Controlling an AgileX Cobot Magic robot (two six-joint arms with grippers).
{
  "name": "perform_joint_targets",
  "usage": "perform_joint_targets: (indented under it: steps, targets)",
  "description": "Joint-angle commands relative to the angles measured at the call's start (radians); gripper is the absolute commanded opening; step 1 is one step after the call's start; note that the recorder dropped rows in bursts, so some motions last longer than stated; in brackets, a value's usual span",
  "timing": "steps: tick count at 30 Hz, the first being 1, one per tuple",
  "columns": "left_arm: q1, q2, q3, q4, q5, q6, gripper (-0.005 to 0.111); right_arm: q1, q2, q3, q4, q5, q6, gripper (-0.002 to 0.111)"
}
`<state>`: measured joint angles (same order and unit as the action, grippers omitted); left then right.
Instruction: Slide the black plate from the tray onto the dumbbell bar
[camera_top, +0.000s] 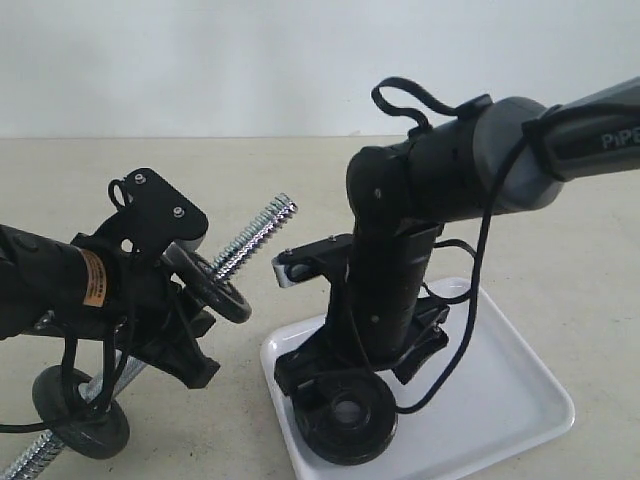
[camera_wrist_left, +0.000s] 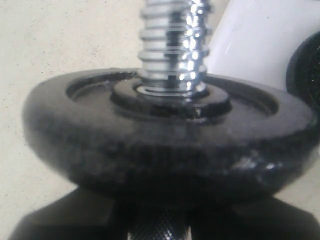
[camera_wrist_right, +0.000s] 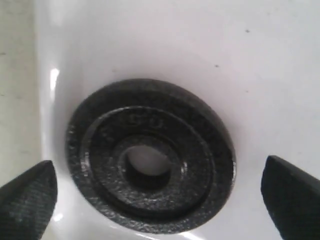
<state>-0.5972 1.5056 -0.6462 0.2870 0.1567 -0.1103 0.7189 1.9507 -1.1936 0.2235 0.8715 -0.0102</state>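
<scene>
Over the tray (camera_top: 500, 400), the right gripper (camera_wrist_right: 160, 192) is hovering with jaws spread wide either side of the black plate (camera_wrist_right: 197, 150) — gripping nothing — its arm (camera_top: 450, 170) bending steeply down from the upper right. The plate is lying flat in the tray. The left gripper (camera_top: 178, 325) is clamping the tilted dumbbell bar (camera_top: 255, 232), another disc (camera_top: 215, 285) threaded on it.

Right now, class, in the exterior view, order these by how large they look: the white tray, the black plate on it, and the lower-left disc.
1. white tray
2. black plate and lower-left disc: these look about alike, so I won't rank them.
</scene>
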Motion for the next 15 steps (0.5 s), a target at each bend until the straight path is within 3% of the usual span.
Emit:
perform_joint_targets:
  steps: [1,15]
  targets:
    - [-0.005,-0.05,-0.03,-0.045,-0.149,-0.05,0.004,-0.002,-0.048,-0.05,0.055,0.056,-0.022,0.105]
    - [-0.005,-0.05,-0.03,-0.043,-0.149,-0.05,0.004,0.002,-0.056,-0.05,0.155,0.124,-0.1,0.105]
